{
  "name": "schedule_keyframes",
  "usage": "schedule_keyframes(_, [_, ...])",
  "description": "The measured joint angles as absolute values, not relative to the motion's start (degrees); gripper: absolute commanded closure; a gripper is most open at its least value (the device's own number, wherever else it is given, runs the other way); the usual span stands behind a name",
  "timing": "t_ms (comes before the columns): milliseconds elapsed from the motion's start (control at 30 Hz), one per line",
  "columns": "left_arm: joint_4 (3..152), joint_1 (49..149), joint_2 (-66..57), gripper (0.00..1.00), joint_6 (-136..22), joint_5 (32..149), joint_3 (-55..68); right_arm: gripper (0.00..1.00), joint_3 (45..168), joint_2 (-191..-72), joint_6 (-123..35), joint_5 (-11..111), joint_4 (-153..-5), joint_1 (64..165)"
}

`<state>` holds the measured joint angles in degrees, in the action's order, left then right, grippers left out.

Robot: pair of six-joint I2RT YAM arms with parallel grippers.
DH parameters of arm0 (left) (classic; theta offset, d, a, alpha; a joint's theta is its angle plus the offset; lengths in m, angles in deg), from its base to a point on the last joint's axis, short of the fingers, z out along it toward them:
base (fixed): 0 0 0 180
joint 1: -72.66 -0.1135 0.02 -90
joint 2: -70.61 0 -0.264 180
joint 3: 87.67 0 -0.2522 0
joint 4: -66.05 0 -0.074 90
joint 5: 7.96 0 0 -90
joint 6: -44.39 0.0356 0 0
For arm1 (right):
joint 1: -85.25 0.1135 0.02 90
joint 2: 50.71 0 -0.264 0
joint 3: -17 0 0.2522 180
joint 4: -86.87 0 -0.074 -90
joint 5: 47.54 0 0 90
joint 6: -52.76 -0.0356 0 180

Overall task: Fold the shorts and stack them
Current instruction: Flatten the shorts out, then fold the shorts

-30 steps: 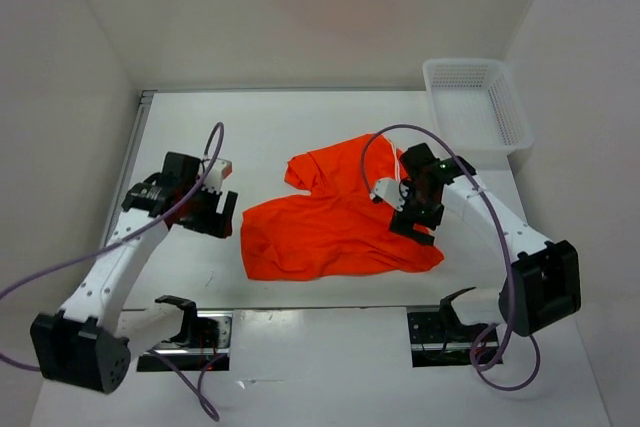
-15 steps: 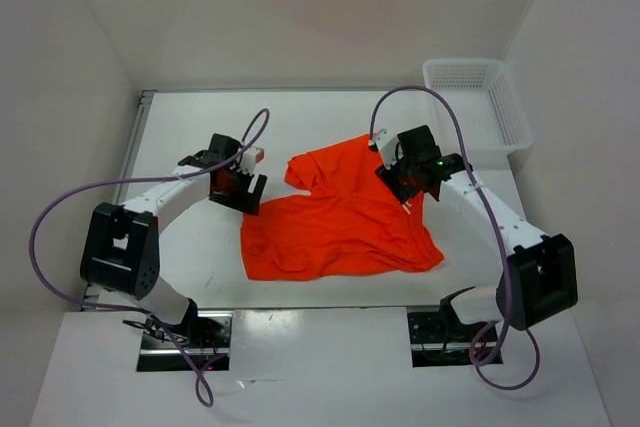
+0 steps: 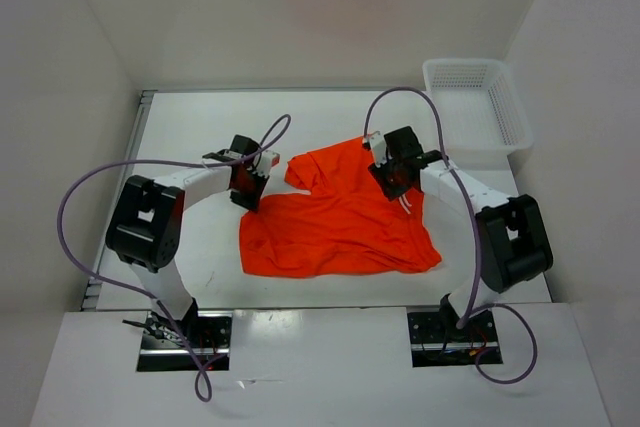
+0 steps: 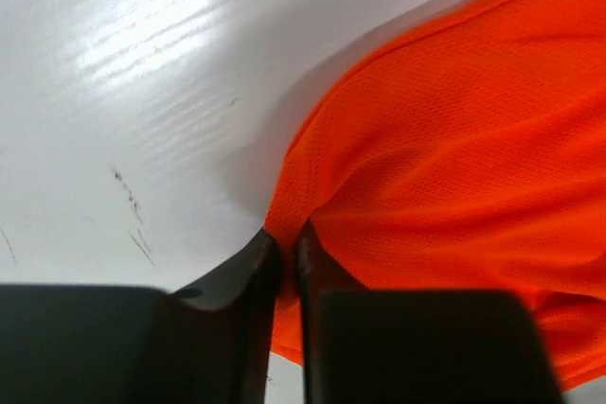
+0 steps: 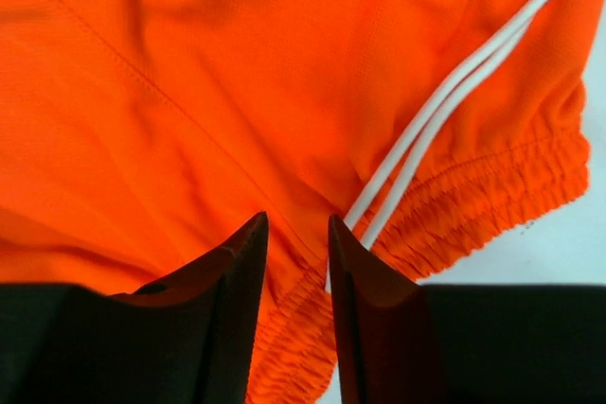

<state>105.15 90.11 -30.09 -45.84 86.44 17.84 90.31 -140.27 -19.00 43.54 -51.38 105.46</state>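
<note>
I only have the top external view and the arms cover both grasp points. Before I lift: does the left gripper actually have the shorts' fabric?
Observer: Yes. In the left wrist view, the left gripper has its jaws nearly together on a pinched edge of the shorts.
Operator: And the right one?
Observer: The right gripper sits at the gathered waistband with a visible gap between its jaws. I cannot tell if it grips.
Operator: Where's the drawstring?
Observer: The white drawstring runs doubled, diagonally down into that gap, so it may get caught in the grip.
</note>
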Motion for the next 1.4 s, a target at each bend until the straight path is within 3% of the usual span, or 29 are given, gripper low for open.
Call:
schedule_keyframes(67, [105.24,90.11,-31.36,0.92,-45.9,86.53,16.35,0.69,90.31,-141.58,-19.79,43.54,-51.93,105.46])
schedule_keyframes(167, [105.13,90.02,-33.63,0.92,-45.86,85.72,13.27,0.77,90.33,-145.17,-20.66,43.54,-53.29,105.46])
schedule_keyframes(300, [104.58,88.86,-37.11,0.92,-45.86,83.82,8.57,0.8,91.45,-152.36,-21.28,43.08,-54.29,105.46])
schedule_keyframes(533, [103.9,85.0,-44.39,0.89,-45.84,80.87,-1.44,0.83,105.26,-163.02,-22.48,41.24,-55.65,105.46])
schedule_keyframes(633, [104.14,82.72,-46.84,0.76,-45.82,80.04,-5.33,0.85,112.93,-168.36,-24.07,39.78,-56.19,105.46])
schedule_keyframes(700, [104.28,81.59,-47.97,0.46,-45.64,79.71,-7.54,0.85,117.98,-171.48,-25.04,39.03,-56.43,105.48])
schedule_keyframes(833, [105.3,79.71,-47.12,0.22,-45.69,79.56,-9.96,0.79,127.38,-174.35,-26.13,38.69,-56.26,105.92])
schedule_keyframes(933, [106.83,79.49,-43.05,0.21,-45.82,79.54,-9.92,0.68,132.23,-173.12,-26.61,39.49,-56.61,106.71])
schedule_keyframes(1033, [108.32,79.49,-35.86,0.21,-45.79,79.58,-9.02,0.65,131.42,-167.7,-27.31,40.89,-56.3,108.02])
schedule_keyframes(1233, [111.77,80.49,-18.44,0.33,-45.84,83.54,0.92,0.65,113.74,-146.59,-25.78,43.32,-53.7,108.89])
schedule_keyframes(1400, [114.99,82.5,-18.6,0.33,-45.77,87.06,11.02,0.63,101.87,-141.17,-25.34,45.77,-50.64,107.45])
